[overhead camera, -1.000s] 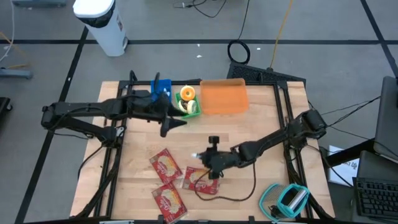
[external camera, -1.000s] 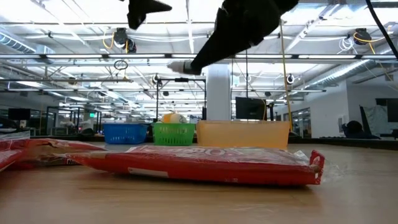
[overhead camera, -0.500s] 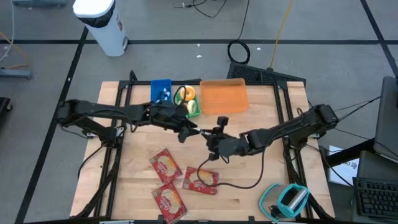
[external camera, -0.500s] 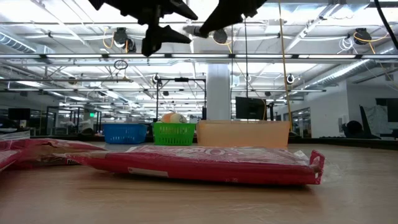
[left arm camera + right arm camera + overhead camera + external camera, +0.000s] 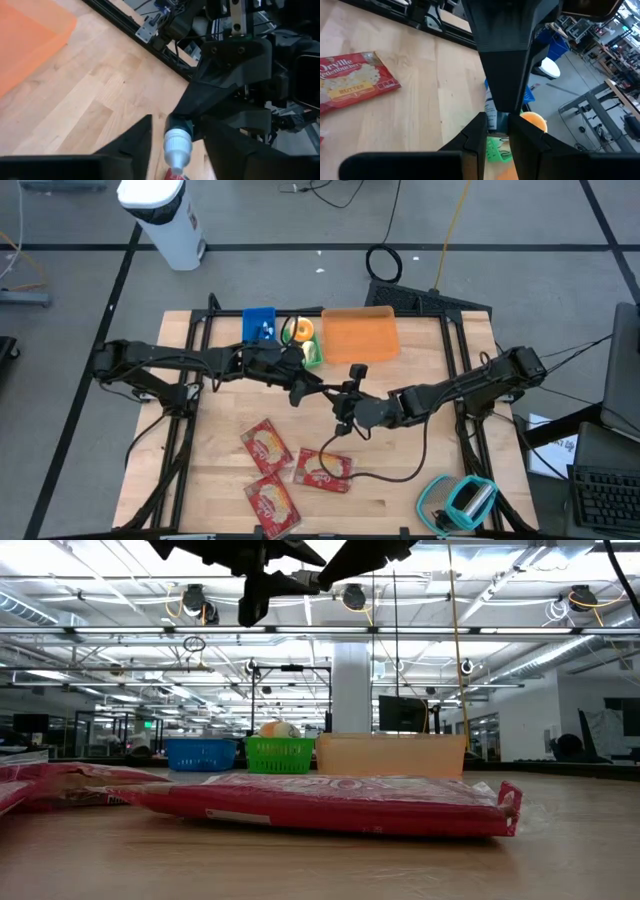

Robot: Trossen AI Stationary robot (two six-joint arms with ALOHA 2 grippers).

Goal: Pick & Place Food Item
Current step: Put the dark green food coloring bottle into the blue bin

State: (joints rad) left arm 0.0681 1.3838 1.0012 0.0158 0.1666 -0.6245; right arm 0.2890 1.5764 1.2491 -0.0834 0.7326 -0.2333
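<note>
- Left claw point(image 5: 312, 387) and right claw point(image 5: 340, 398) meet tip to tip above the middle of the table point(image 5: 430, 450) in the high view. I can't make out the item between them here. Three popcorn packets point(image 5: 268, 448) lie nearer the front edge. A blue basket point(image 5: 259, 323), a green basket point(image 5: 308, 352) and an orange tray point(image 5: 360, 335) line the back.
- In the low view, both claws hang at the top edge, well above the packets.
- My left wrist view shows a white-capped bottle point(image 5: 177, 145) pinched in the right claw. Its cap sits between my left fingers point(image 5: 142, 137), which are spread with a gap on either side.
- My right wrist view shows the right fingers point(image 5: 477, 132) pressed close on the bottle, with the left claw directly ahead.
</note>
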